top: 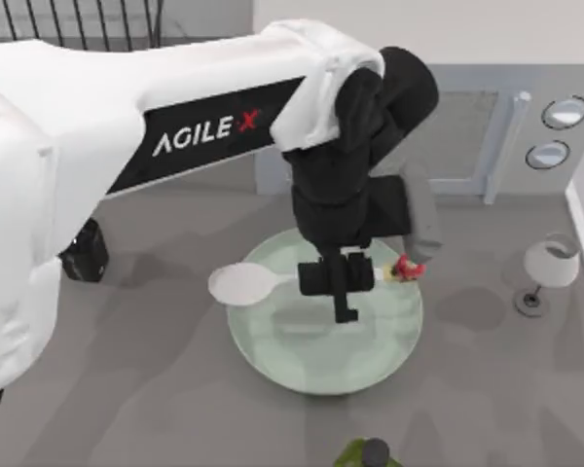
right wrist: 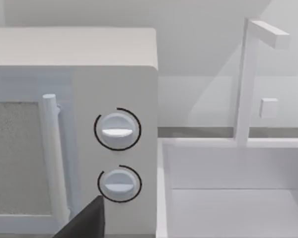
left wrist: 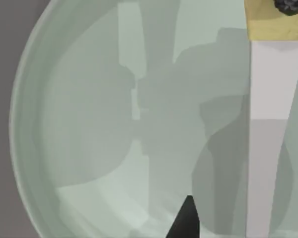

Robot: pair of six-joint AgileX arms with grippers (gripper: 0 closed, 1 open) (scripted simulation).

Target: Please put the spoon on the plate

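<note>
Pale green plate (top: 323, 362): sitting near the middle of the table, glassy and shallow, its raised rim showing as a curved band in the left wrist view (left wrist: 25, 124).

Spoon (top: 241, 283): lying crosswise above the plate, white bowl sticking out past the plate's left rim, slim handle running right under the gripper, red-and-yellow ornament poking out over the plate's right part.

Spoon in the left wrist view (left wrist: 268, 139): showing as a pale straight bar with a yellowish end, hanging over the plate's floor and casting a shadow there.

Left gripper (top: 339, 282): hovering over the plate's upper half, jaws appearing closed around the spoon's handle at about its middle.

Right gripper (right wrist: 84, 223): parked away from the plate, pointing at a microwave (right wrist: 74, 124) and a sink (right wrist: 228, 198); I cannot tell how its jaws are standing.

Done so far: the spoon is looking picked up and carried over the plate.

Left to do: I judge the spoon is not yet resting on the plate, since the shadow under it suggests a gap; lowering and letting go are remaining.

Watch point: the bowl is overhanging the left rim, so a shift rightward may be helping it settle fully inside.

Other things: a wine glass (top: 548, 269) is standing well to the right, and a bottle (top: 368, 453) near the front edge.
</note>
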